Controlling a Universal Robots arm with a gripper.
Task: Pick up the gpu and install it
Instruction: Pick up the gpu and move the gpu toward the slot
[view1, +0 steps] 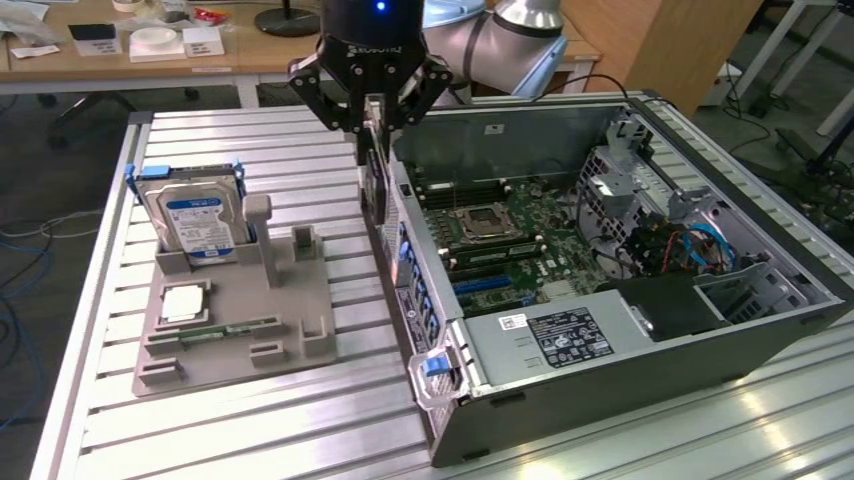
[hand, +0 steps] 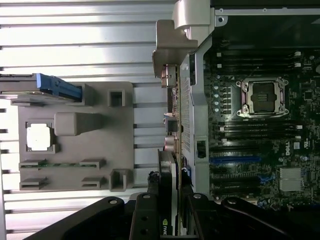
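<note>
Gripper (view1: 378, 120) (hand: 169, 202) jaws are drawn in narrow and clamped on the gpu (view1: 378, 185) (hand: 167, 175), one finger pressed to each flat face of the thin dark card. The card hangs upright beneath them. In the exterior view it is seen edge-on as a slim slab, and in the wrist view its silvery bracket (hand: 172, 45) lies at the far end from the fingers (hand: 150, 210). It is off the table (view1: 240, 430) and lines up with the wall of the open computer case (view1: 641, 370) that faces the grey holder tray (view1: 234, 300) (hand: 75, 135), so it sits between the tray and the motherboard (view1: 534, 245) (hand: 260, 150). I cannot tell whether its lower end touches that wall. It is not seated in the blue slots (view1: 491, 287) (hand: 235, 161) on the board. The case lies on its side with its interior open upward along the table's edge at the exterior view's right. Its processor socket (view1: 487, 222) (hand: 264, 96) is bare, and a labelled power supply (view1: 567, 335) sits at its near end. The tray rests toward the table's edge at the exterior view's left, well apart from the gripper. A hard drive (view1: 198, 215) stands upright in a blue frame at its far end, with a square chip (view1: 183, 303) (hand: 40, 136) and a narrow green memory stick (view1: 220, 330) (hand: 60, 164) lying nearer.
</note>
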